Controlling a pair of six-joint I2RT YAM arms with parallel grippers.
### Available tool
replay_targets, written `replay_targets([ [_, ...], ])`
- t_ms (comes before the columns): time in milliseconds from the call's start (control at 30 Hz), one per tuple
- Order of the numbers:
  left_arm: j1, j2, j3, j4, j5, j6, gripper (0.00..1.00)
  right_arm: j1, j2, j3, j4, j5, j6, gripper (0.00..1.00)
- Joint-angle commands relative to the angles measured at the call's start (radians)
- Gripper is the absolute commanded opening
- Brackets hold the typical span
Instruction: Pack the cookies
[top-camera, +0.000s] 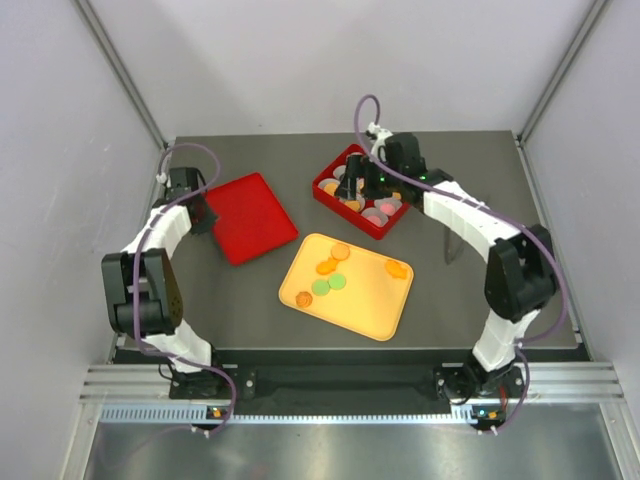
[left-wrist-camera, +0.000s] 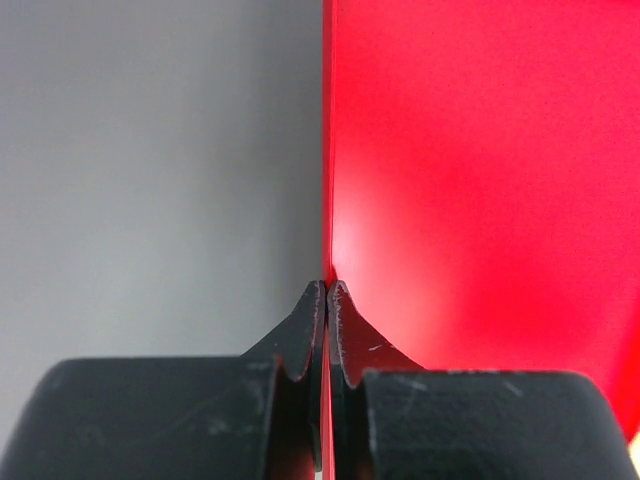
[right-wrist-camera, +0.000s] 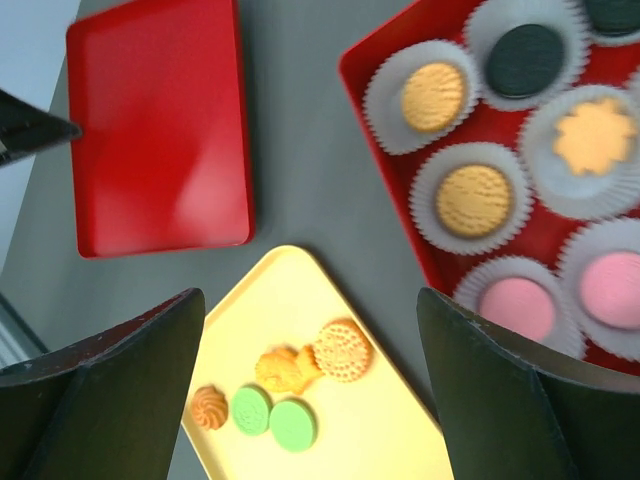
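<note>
Several cookies lie on the yellow tray (top-camera: 385, 300): orange ones (top-camera: 326, 267), two green ones (top-camera: 321, 288) and one orange apart (top-camera: 397, 268). The right wrist view shows them too: orange (right-wrist-camera: 343, 350), green (right-wrist-camera: 293, 424). The red box (top-camera: 330, 193) holds cookies in white paper cups: orange (right-wrist-camera: 474, 200), black (right-wrist-camera: 525, 60), pink (right-wrist-camera: 516, 308). My right gripper (top-camera: 355, 185) hangs open and empty above the box's near-left side (right-wrist-camera: 310, 300). My left gripper (top-camera: 200, 215) is shut on the left edge of the flat red lid (top-camera: 250, 217), its fingertips (left-wrist-camera: 338, 300) pinching the thin rim (left-wrist-camera: 327, 200).
The red lid (right-wrist-camera: 160, 120) lies left of the box, tilted on the dark table (top-camera: 460, 290). The yellow tray sits in front of both. Grey walls close in the table at the back and sides.
</note>
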Motion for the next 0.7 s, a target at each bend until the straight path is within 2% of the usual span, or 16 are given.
replay_targets([
  [0,0.003,-0.096,0.015,-0.004,0.057,0.031,0.00,0.045,0.066,0.108,-0.028,-0.059,-0.032,0.86],
  [367,0.003,-0.236,-0.056,-0.006,0.200,0.025,0.00,0.115,0.223,0.239,-0.002,-0.125,0.020,0.86],
  [667,-0.009,-0.340,-0.111,0.026,0.391,-0.008,0.00,0.124,0.321,0.361,0.043,-0.228,0.086,0.86],
])
